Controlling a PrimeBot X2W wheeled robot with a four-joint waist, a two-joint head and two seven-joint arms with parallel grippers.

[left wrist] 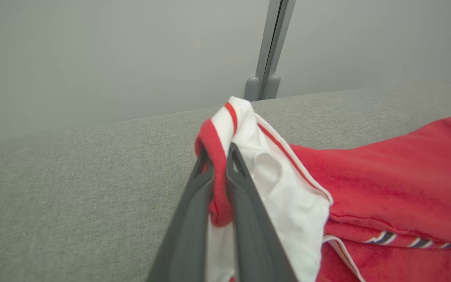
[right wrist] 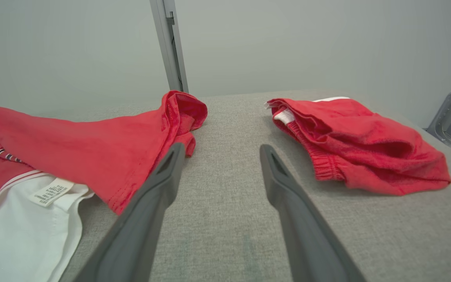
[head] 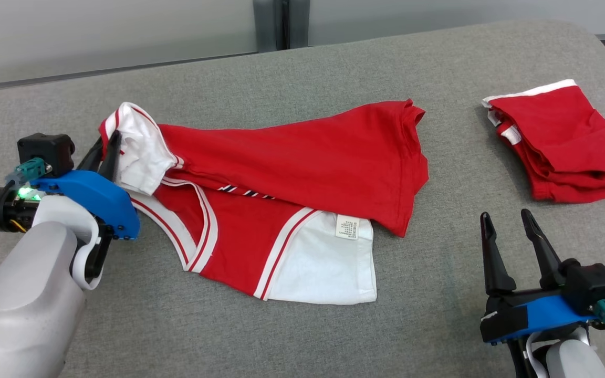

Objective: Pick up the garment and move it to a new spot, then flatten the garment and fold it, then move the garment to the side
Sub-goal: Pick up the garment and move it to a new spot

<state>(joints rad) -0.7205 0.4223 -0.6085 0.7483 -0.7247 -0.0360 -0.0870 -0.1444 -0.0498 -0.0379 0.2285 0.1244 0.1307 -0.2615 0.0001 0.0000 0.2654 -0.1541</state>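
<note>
From where I stand, the red jersey shirt with white panels and red-and-white striped trim (head: pixel 292 152) lies crumpled across the middle of the grey fabric-covered desk (head: pixel 334 336). It is partly doubled over itself, not yet flat.

The left claw (head: pixel 113 137), at nine o'clock of the shirt, is pinched narrow on the edge of the sleeve. In the left wrist view a red hem loops up between its dark fingers (left wrist: pixel 194 203), with white cloth bunched just beside them. I judge it grips that edge so the sleeve can be drawn outward and the shirt spread out.

The right claw (head: pixel 506 216) hovers between three and four o'clock, spread wide and holding nothing, with bare desk between its fingers. It is near the shirt's red hem but apart from it, probably ready to catch that side for the flattening.

At two o'clock, well apart, sits a folded red garment with a white band (head: pixel 565 142). It looks already set aside.

A small white care label (head: pixel 346 227) shows on the white panel at the shirt's four o'clock. It carries rows of print too small to read. A short navy-and-white striped tape (head: pixel 244 192) runs along an inner seam. I can make out no brand name.
</note>
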